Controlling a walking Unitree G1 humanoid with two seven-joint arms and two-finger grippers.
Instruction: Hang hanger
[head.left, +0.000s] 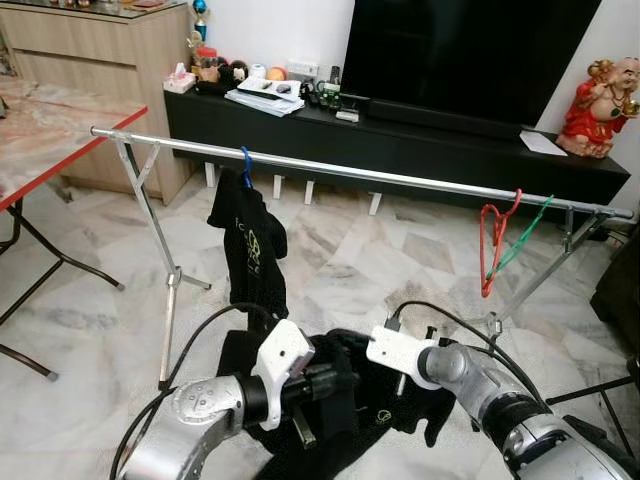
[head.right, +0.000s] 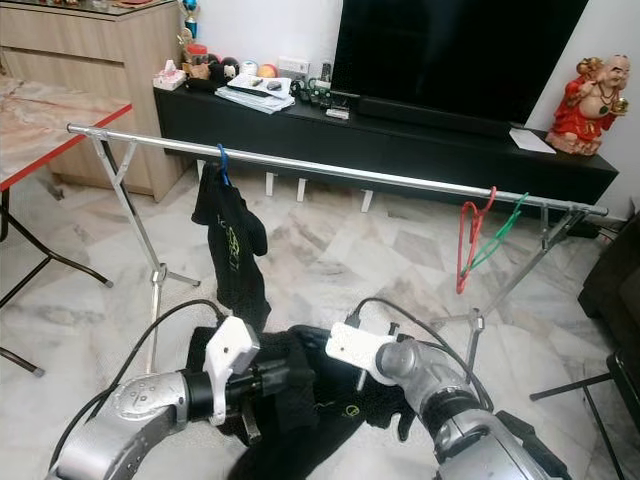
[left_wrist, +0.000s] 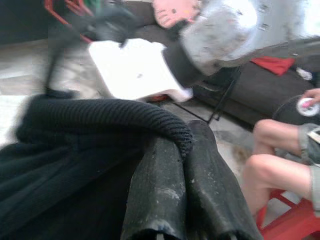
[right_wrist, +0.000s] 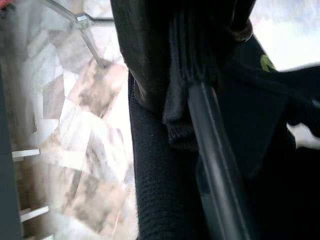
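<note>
My left gripper (left_wrist: 185, 190) has its two black fingers pressed together on the ribbed edge of a black garment (head.left: 345, 395), and my right gripper (right_wrist: 200, 75) is buried in the same cloth beside a dark hanger bar (right_wrist: 215, 165), though I can't tell how far its fingers are parted. Both arms hold that garment low in front of me, just short of the silver clothes rail (head.left: 380, 178). Up on the rail a black shirt (head.left: 250, 245) hangs from a blue hanger (head.left: 246, 165) toward my left, a red hanger (head.left: 492, 245) and a green hanger (head.left: 525, 235) dangle together toward my right, and a seated person's bare knees (left_wrist: 272, 155) show past my left wrist.
</note>
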